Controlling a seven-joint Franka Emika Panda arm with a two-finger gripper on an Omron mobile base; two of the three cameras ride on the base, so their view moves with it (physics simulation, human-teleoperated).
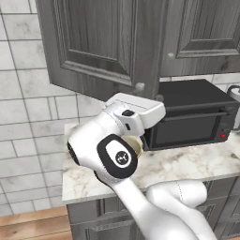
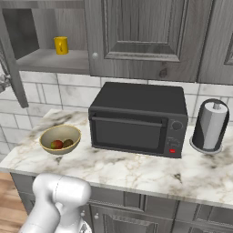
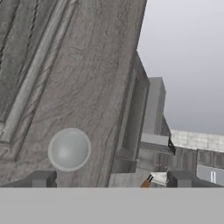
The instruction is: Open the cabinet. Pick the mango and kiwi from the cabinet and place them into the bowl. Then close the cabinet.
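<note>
The cabinet's (image 2: 145,41) left door (image 1: 93,42) stands swung open, and its right door is shut. My gripper (image 3: 109,179) is open and holds nothing. It faces the open door's outer face, with the round grey knob (image 3: 69,149) just above the left fingertip (image 3: 41,178). In the left base view the knob (image 1: 139,86) sits just above my white hand. The tan bowl (image 2: 48,134) rests on the counter left of the oven. Inside it lie the red mango (image 2: 57,144) and the brown kiwi (image 2: 68,143).
A black toaster oven (image 2: 139,118) stands mid-counter, with a paper towel roll (image 2: 210,125) to its right. A yellow cup (image 2: 61,45) sits on the open cabinet shelf. In the left base view my arm (image 1: 117,159) hides most of the bowl.
</note>
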